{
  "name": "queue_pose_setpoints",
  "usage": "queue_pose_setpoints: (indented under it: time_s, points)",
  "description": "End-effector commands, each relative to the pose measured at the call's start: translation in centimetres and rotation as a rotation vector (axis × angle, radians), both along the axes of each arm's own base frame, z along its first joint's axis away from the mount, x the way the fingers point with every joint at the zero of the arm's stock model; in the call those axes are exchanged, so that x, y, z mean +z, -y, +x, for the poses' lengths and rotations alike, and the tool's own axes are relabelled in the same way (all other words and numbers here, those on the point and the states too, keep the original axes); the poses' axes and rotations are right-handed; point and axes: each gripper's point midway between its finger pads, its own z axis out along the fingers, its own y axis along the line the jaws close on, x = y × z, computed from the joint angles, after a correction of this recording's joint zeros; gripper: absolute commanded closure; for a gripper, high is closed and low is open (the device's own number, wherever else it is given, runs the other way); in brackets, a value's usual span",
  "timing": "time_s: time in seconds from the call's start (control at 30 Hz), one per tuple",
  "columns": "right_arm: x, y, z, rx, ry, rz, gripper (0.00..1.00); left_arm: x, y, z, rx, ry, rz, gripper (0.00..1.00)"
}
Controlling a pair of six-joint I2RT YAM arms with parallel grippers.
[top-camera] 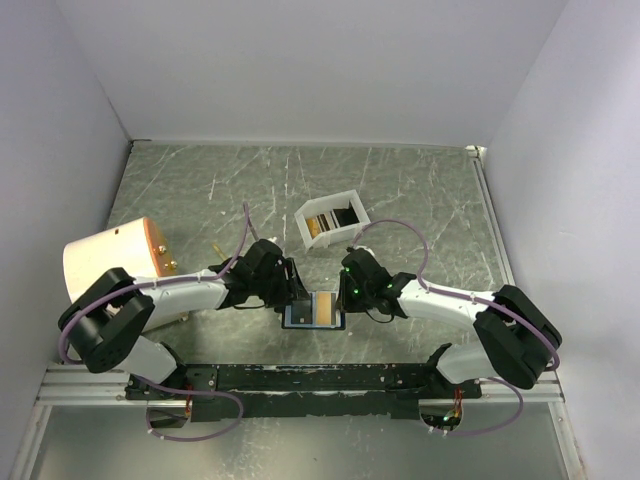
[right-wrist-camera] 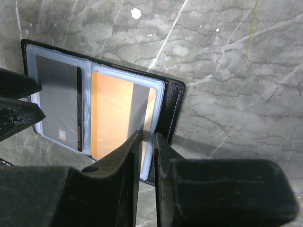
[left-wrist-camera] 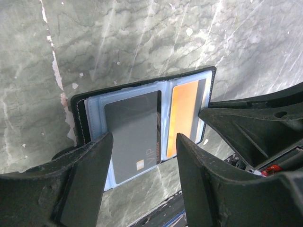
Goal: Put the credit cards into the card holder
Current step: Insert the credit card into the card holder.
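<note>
The card holder (top-camera: 315, 311) lies open and flat on the table (top-camera: 420, 200), close to the near edge, right between the two arms. A dark grey card (left-wrist-camera: 135, 132) sits in its left pocket and a gold card (left-wrist-camera: 182, 116) in its right pocket.

The left gripper (left-wrist-camera: 144, 138) hangs over the dark card with its fingers wide apart and nothing in them. The right gripper (right-wrist-camera: 147, 137) is at the holder's edge by the gold card. Its fingers are almost together, and whether they pinch the holder cannot be told.

Behind the holder stands a white box (top-camera: 304, 214) with more cards (top-camera: 333, 220) inside. A cream round tub (top-camera: 110, 262) sits far left by the wall. A black rail (top-camera: 300, 378) runs just in front of the holder. Open grey tabletop stretches behind the box and off to the right, up to the white walls (top-camera: 560, 120).
</note>
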Motion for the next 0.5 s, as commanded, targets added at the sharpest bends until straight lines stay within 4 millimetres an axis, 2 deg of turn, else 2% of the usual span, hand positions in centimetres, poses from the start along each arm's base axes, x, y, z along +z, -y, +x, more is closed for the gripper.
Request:
queue_pose_setpoints:
  time_s: [0.0, 0.17, 0.47]
  points:
    - [0.2, -0.1, 0.4, 0.002, 0.021, -0.007, 0.85, 0.0, -1.5, 0.4, 0.024, 0.025, 0.075, 0.32]
    - [0.1, -0.2, 0.4, 0.003, 0.018, -0.008, 0.85, 0.4, -1.6, 0.4, 0.03, 0.038, 0.065, 0.32]
    - [0.0, -0.1, 0.2, 0.004, 0.015, -0.004, 0.85, -0.9, -0.5, -0.1, -0.009, -0.009, 0.029, 0.33]
